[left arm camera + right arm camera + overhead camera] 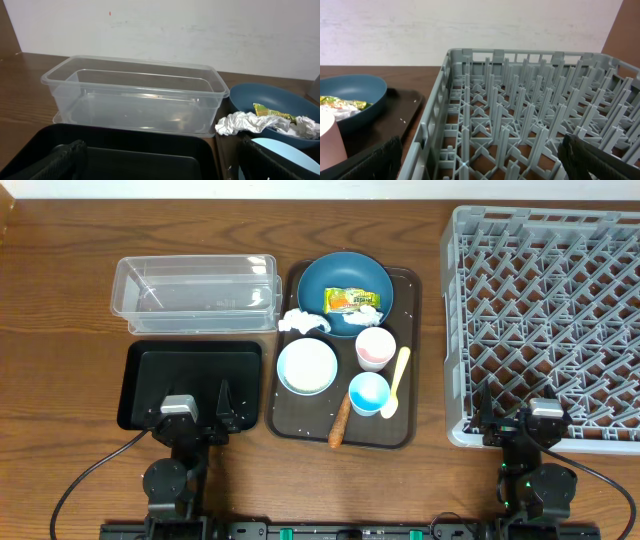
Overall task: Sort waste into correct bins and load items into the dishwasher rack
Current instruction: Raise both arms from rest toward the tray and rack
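Note:
On the brown serving tray stand a dark-blue bowl holding a yellow-green wrapper, a white bowl, a pink cup and a blue cup. A crumpled tissue lies at the blue bowl's rim. A pale yellow spoon and a brown stick also lie on the tray. My left gripper hangs open over the black tray, behind which sits the clear tub. Over the near edge of the grey rack, my right gripper is open and empty.
The clear tub and black tray sit left of the serving tray. The rack fills the right side. A white wall stands behind the table. Cables run from both arm bases at the front edge.

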